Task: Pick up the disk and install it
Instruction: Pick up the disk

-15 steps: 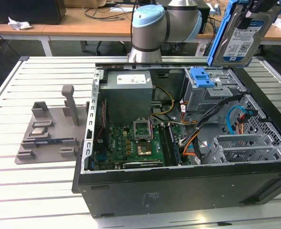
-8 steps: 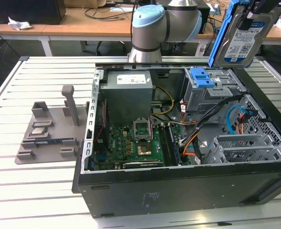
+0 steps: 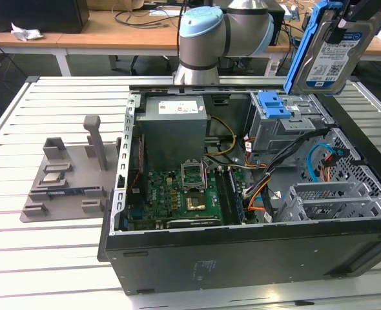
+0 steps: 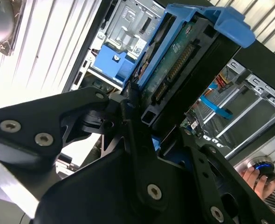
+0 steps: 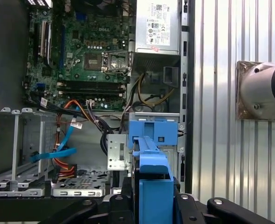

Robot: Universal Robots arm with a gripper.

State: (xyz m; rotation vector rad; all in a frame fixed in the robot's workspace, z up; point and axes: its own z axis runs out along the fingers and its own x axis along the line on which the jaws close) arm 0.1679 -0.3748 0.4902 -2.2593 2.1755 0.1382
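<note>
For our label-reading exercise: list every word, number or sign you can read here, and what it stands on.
The disk label: too small to read.
The power supply label: too small to read.
The motherboard markings: too small to read.
The computer case sticker: too small to read.

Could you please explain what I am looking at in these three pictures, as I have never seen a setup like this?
This is a single robot arm mounted on a slatted white table. The exterior view looks on from off the arm; both wrist views come from cameras riding on the arm. On the table are an open computer case, its motherboard exposed, and a grey fixture on the exterior view's left. The arm's black jaws are closed on the disk, a silver hard drive with blue rails, held in the air above the case, near the drive cage with its blue latch.
</note>
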